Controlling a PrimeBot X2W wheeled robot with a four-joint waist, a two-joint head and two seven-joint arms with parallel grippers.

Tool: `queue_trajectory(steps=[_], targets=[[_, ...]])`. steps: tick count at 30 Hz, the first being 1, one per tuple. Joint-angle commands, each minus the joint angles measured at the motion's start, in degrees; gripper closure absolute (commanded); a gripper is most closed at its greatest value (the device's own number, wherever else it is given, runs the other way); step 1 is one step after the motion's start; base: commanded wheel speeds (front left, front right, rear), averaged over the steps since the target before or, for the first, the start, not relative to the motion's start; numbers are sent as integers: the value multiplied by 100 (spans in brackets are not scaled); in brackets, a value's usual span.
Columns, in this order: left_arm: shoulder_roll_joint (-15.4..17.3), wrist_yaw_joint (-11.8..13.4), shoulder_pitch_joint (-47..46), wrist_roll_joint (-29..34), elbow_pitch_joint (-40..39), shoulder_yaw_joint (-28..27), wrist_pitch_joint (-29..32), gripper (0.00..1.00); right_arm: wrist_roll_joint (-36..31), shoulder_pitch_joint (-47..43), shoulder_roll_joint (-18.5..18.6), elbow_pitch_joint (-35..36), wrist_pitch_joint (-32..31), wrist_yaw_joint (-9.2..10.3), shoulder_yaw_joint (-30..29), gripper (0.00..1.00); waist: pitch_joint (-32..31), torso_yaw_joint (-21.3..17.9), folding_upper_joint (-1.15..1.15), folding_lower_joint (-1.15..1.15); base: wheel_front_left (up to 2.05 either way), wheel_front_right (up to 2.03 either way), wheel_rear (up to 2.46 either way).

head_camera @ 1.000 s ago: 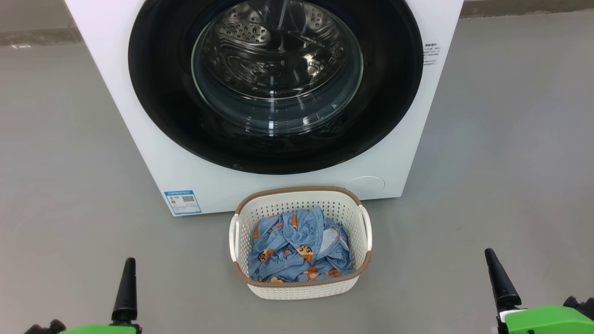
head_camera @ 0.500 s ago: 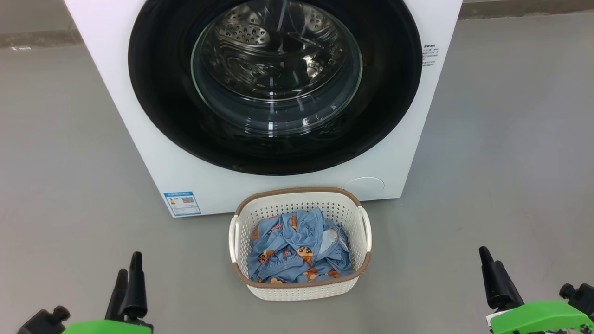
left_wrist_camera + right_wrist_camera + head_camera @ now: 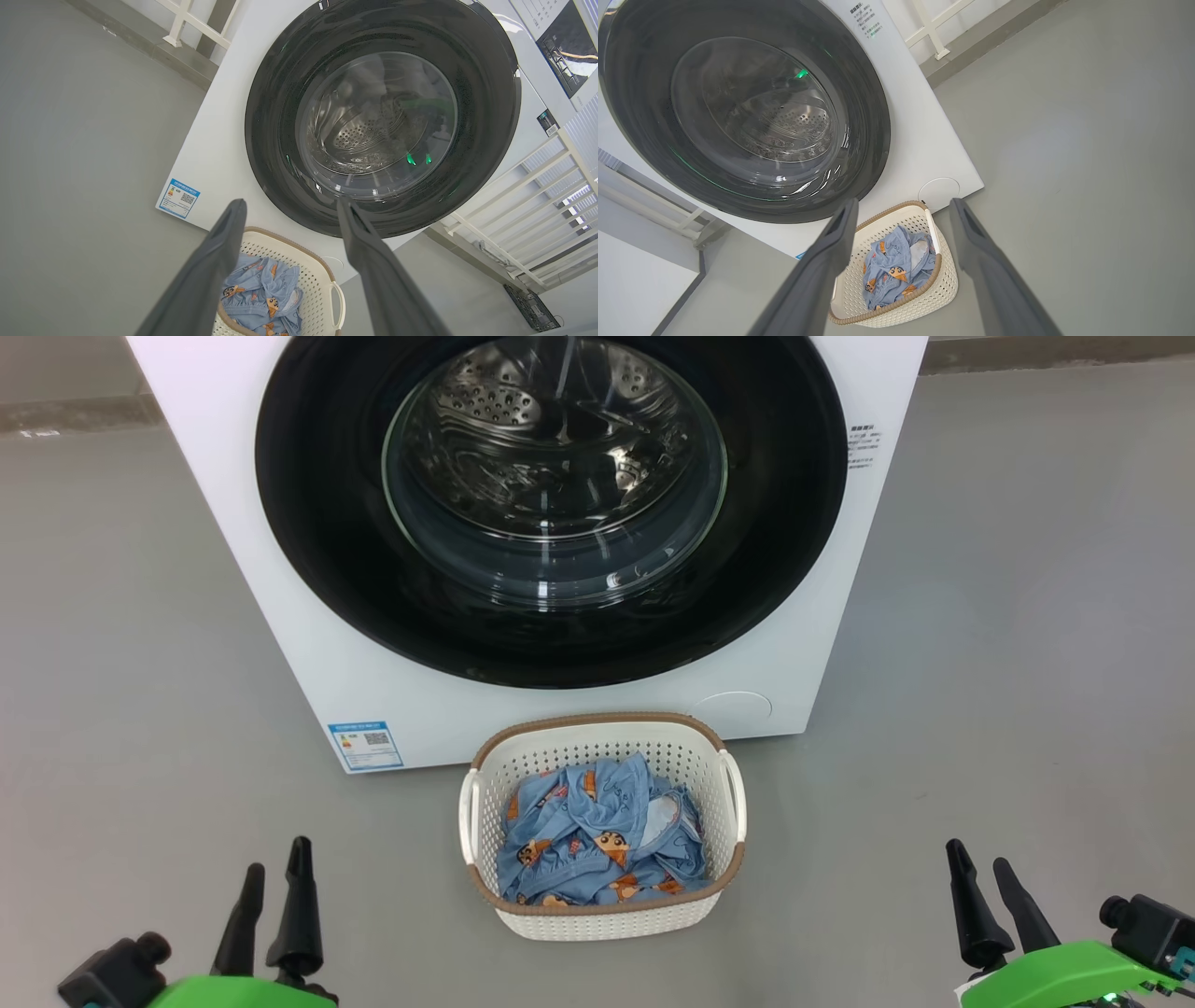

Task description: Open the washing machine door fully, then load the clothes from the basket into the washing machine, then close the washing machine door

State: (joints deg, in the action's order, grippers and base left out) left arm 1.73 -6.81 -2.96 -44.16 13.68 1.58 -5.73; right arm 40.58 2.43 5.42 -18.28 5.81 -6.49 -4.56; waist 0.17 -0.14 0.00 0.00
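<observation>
Glossy black round door (image 3: pixel 313 532), perforated cream basket (image 3: pixel 597 749)

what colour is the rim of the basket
Brown, on a cream-white perforated basket. It shows best in the head view.

Clothes (image 3: pixel 597 845) in basket (image 3: pixel 597 922) on floor (image 3: pixel 140 635), in frt of washer (image 3: pixel 420 719)

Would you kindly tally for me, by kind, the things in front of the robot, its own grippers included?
washing machine: 1
door: 1, shut
basket: 1
heap of clothes: 1, garments too tangled to count singly
sticker: 1
grippers: 2, the left gripper and the right gripper, both open
Total: 7
</observation>
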Motion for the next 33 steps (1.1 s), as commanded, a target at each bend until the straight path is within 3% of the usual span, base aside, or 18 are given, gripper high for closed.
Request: queue_trajectory(steps=[1,33], targets=[[69,-41,-257,173,-180,-84,-78,0,-204,232,35,126,84,-58,61,0,1,0,0,0,0,0,0],[120,-59,-402,2481,100,209,-657,0,-2604,410,126,-103,654,-87,287,0,45,6,0,0,0,0,0]])
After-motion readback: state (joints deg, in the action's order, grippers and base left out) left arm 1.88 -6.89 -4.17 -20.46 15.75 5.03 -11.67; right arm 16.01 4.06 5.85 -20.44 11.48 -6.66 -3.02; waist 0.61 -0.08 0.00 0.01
